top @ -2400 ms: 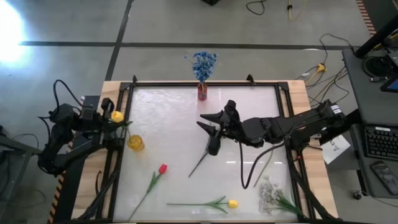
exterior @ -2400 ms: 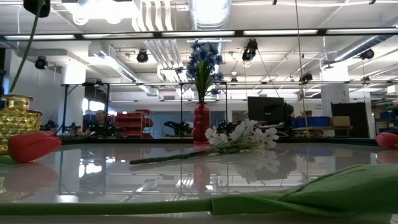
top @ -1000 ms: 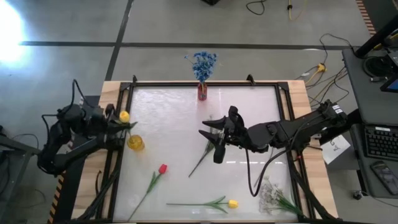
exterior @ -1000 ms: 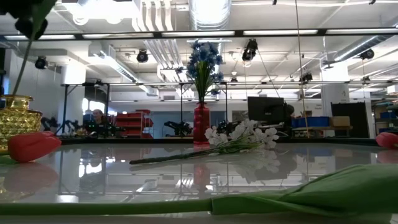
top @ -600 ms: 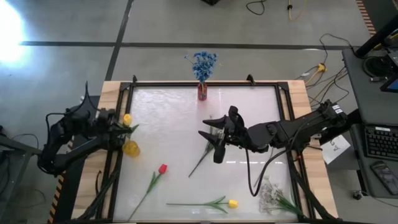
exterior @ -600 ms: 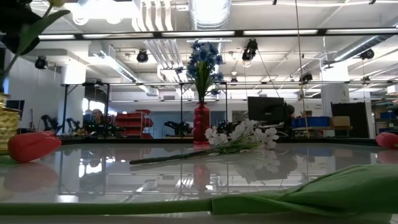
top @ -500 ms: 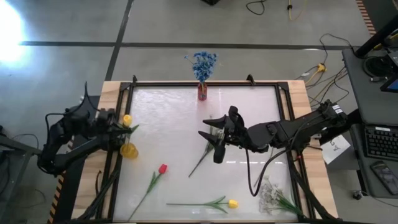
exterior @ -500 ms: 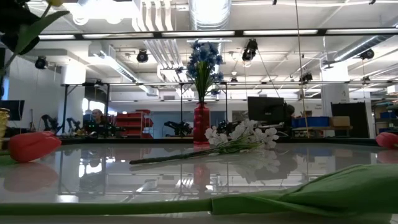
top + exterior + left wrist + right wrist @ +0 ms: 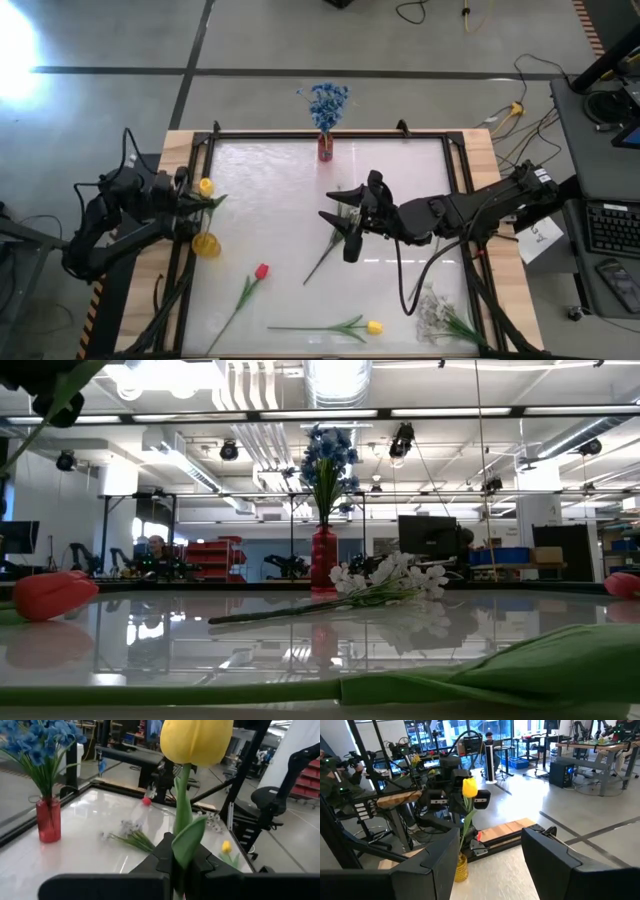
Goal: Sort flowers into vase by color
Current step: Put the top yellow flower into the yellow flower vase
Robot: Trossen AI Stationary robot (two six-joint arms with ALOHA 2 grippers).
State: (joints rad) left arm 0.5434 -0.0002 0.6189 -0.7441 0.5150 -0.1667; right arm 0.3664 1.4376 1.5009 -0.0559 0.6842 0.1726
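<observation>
Your left gripper (image 9: 181, 862) clamps yellow tulip (image 9: 204, 187) stem, now back over yellow vase (image 9: 206, 244) at table's left edge; stem's lower end in. Right gripper (image 9: 347, 222) unmoved, fingers wide, mid-table above white spray (image 9: 345, 208).

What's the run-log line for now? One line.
left gripper: shut on yellow tulip, by yellow vase | right gripper: open over white spray | blue flowers: in red vase
</observation>
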